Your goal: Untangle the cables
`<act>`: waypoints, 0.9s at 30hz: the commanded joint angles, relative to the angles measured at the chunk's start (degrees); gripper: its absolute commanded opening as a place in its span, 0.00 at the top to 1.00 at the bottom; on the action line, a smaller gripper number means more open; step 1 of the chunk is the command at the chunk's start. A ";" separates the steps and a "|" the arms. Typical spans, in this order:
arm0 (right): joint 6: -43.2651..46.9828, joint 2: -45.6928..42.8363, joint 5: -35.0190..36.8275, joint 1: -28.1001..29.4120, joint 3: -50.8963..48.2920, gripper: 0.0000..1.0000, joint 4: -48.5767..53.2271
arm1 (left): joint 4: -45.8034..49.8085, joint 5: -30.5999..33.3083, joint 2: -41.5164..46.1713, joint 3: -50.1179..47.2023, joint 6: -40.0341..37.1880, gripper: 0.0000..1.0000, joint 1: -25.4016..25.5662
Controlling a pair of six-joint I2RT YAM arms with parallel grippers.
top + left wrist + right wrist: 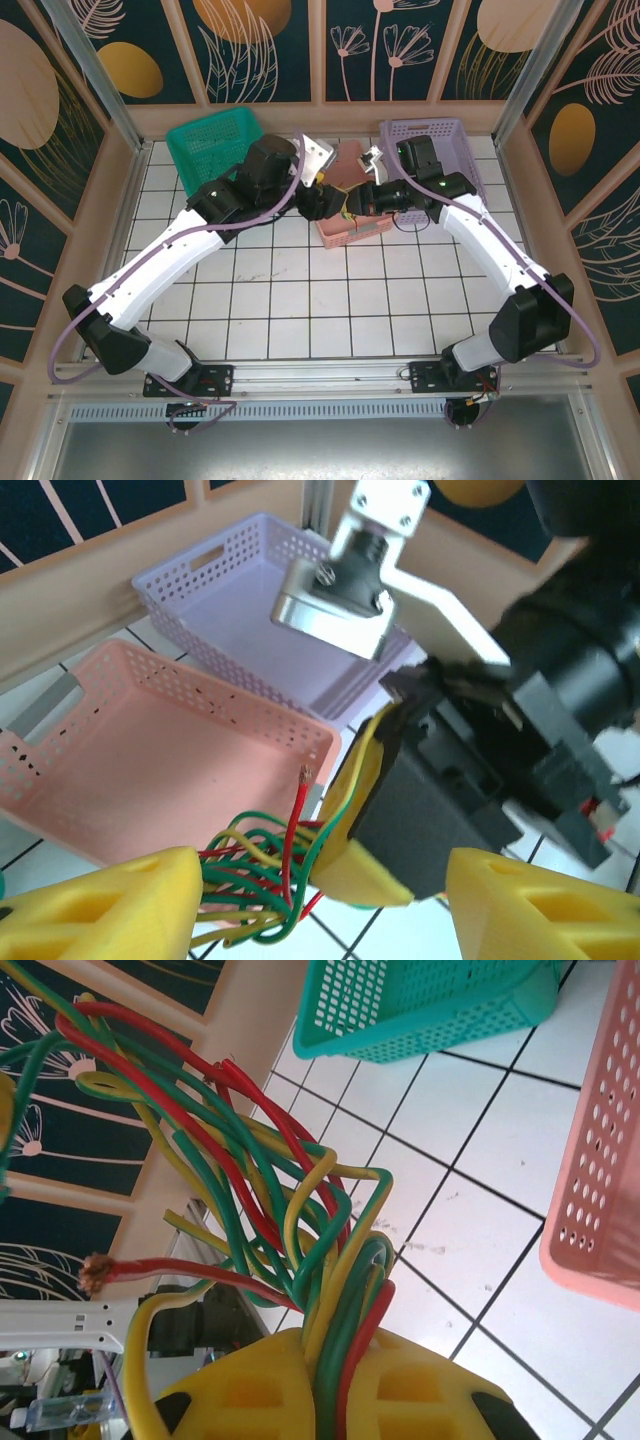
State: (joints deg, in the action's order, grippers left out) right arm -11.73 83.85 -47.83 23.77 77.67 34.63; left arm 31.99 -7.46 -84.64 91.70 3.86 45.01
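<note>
Yellow right gripper (340, 1365) clamped tight on cables (300, 1250), bundle fanning up from its tips. Left gripper (322, 880) jaws spread wide, cable loops just beside its left finger, pink basket (150, 740) beyond.

On the white tiled surface (300, 300), a green perforated plastic basket (205, 150) sits rear left, a lilac perforated plastic basket (450, 135) rear right, and the left end effector (333, 208) and right end effector (355, 205) meet over a pink perforated plastic basket (345, 236).
</note>
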 commanded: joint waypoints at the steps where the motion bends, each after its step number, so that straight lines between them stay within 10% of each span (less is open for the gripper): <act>1: 1.99 -0.12 -4.75 -0.28 2.99 1.00 3.45 | 1.44 0.57 0.59 -1.64 -10.14 0.33 -0.07; 17: 0.24 -0.71 -9.21 0.75 2.29 1.00 0.64 | -2.26 4.68 -3.62 -3.51 -12.92 0.38 -0.01; 27: -0.09 -2.59 -8.55 2.40 1.81 1.00 -1.76 | -4.35 14.26 -8.53 -0.87 -9.98 0.66 -0.02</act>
State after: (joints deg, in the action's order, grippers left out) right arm -12.60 84.05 -51.48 24.71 77.76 36.91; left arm 28.40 3.18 -91.31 90.02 -7.16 45.08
